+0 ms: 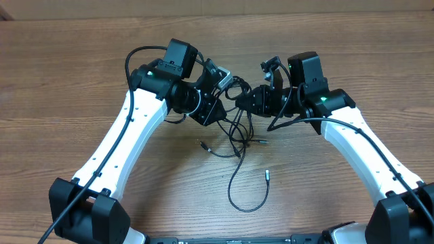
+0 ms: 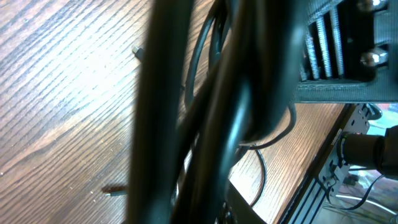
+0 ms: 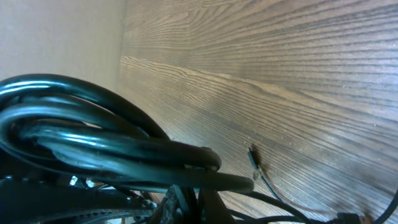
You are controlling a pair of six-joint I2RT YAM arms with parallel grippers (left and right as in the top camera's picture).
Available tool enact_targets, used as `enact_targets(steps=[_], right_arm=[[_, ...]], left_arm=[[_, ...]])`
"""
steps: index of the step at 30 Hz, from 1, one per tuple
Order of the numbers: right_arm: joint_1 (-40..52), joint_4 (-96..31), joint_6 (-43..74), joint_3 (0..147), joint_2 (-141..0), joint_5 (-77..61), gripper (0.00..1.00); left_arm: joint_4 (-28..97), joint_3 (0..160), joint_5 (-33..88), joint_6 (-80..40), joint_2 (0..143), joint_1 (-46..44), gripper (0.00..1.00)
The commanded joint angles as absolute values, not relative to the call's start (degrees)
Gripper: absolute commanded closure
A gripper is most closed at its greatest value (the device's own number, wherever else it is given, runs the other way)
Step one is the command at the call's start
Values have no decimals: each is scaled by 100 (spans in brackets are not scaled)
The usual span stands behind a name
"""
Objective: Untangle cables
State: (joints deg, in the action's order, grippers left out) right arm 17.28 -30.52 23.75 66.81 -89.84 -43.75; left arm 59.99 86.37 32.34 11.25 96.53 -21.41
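Near counter [image 1: 81, 68] centre, grips cables [image 1: 237, 133] with right tool [image 1: 245, 100] clenched, holding the bunch raised, probably to let tails trail toward 6 o'clock and loosen; meets it with left tool [image 1: 229, 88] from 9 o'clock, closure impossible to tell

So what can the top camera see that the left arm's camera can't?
Top only: the white left arm, the white right arm, and a long cable loop ending in a silver-tipped plug. Left-arm camera only: a ridged grey part with bolts, close up. Both: the brown wooden table and the thin black cables.
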Motion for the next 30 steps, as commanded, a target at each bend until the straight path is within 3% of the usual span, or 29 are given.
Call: enact_targets(steps=[1,12,26,30], right_arm=[[1717,-2891,2502,6862,-8927,-4517,96],[1693,-1734,3374,6862,-8927,-4845,96],[1684,-2681,3361,6862,-8927,-5408,96],[1684,-2858,3297,6862,-8927,-5408,96]], left_arm=[[6001,8586,3306,1002,9557,-2252,79],[5992,8586,3282,1007,9557,-2329,79],[5199,8586,3258,1002,9557,-2329,79],[5118,8586,3253,1002,9557,-2329,89]])
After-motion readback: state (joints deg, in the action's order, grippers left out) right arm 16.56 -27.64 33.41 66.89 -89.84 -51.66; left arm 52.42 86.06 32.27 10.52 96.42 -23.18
